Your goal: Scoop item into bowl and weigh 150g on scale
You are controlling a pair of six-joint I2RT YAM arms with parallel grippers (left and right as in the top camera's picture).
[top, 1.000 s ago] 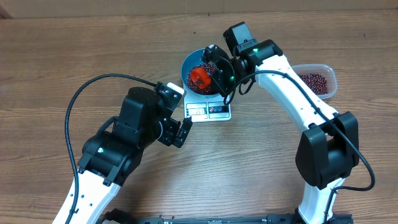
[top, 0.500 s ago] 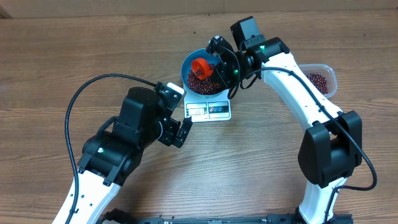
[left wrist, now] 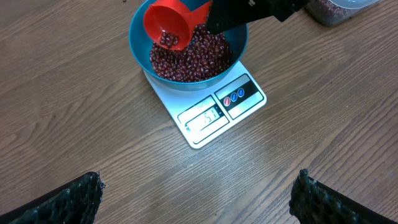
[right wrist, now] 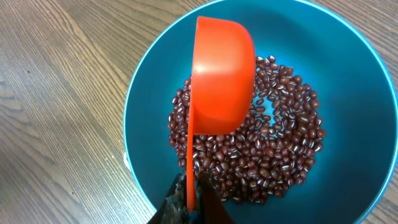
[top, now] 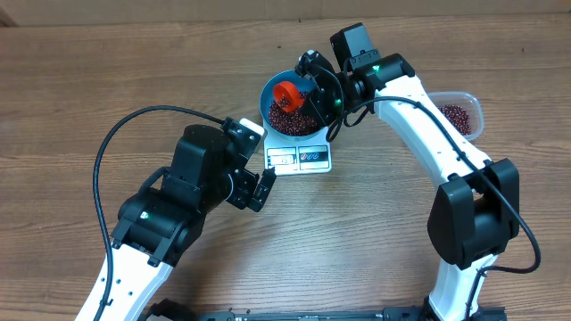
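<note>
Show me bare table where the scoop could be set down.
Bare table: left of the bowl, up to the far edge; also between the scale and right arm. Crowded around the bowl, scoop and tub.

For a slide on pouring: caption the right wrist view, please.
Right gripper holds the orange scoop tipped over red-brown beans heaped in the blue bowl.

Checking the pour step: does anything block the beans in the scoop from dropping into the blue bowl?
Nothing visible does: the scoop hangs tipped right over the open bowl, its beans above the heap.
</note>
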